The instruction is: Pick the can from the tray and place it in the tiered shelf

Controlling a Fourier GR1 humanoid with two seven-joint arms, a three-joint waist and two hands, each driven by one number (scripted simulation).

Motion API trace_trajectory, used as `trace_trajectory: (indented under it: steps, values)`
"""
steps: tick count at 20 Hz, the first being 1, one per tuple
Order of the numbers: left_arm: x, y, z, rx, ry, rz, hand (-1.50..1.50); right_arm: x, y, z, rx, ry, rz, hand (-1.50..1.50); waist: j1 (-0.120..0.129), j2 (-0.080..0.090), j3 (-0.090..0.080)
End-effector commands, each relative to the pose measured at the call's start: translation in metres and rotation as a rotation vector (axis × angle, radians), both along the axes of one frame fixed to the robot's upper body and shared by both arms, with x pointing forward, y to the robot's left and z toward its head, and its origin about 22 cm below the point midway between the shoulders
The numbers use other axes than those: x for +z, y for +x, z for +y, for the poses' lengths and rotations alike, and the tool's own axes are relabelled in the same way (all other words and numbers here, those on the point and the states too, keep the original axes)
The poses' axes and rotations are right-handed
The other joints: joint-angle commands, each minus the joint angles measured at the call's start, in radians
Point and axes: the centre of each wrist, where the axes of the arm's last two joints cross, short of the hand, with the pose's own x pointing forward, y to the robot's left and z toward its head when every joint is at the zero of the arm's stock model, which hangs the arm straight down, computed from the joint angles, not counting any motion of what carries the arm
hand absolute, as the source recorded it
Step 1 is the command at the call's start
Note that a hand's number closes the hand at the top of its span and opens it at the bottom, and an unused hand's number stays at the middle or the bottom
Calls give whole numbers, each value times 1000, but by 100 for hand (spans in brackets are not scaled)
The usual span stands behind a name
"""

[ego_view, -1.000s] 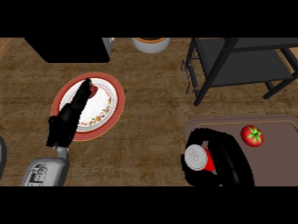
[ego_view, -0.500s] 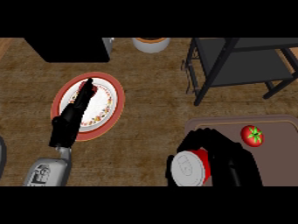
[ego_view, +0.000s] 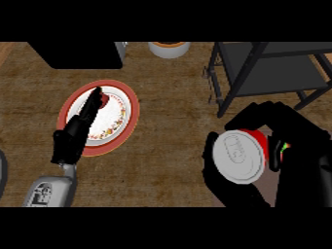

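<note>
Your right hand (ego_view: pixel 308 146) is curled round the can (ego_view: pixel 238 155) — held up close, likely above the tray (ego_view: pixel 269 188), near the shelf (ego_view: pixel 269 73). Your left hand (ego_view: pixel 75 133) lies flat over the plate (ego_view: pixel 121 114), fingers straight.

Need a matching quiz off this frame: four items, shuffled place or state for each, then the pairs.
Items:
1. can
2. plate
3. tiered shelf
4. left hand

Place or state:
a. dark frame, upper right of the view
b. gripped in the right hand
c. red-rimmed, at the view's left
d. open, fingers straight, stretched over the plate

Pairs: 1-b, 2-c, 3-a, 4-d
</note>
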Motion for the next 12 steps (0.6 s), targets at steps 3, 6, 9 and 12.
trace_trajectory:
  steps: [3, 6, 9, 12]
  values:
    - [6, -1, 15, -5, -2, 0, 0, 48, 17, -2, -115, 1, -10, 150, 4, 0, 0]
    - [14, 12, 10, 6, 5, -4, 0, 44, 36, -14, -149, -14, 16, 150, -3, 2, 1]
    - [16, 0, -6, 2, 4, -22, 0, 55, 52, -18, -185, 15, -24, 150, 2, 0, 1]
    - [2, 4, -5, -13, 10, 7, 0, 64, 57, -18, -201, -20, -64, 150, -1, 1, 1]
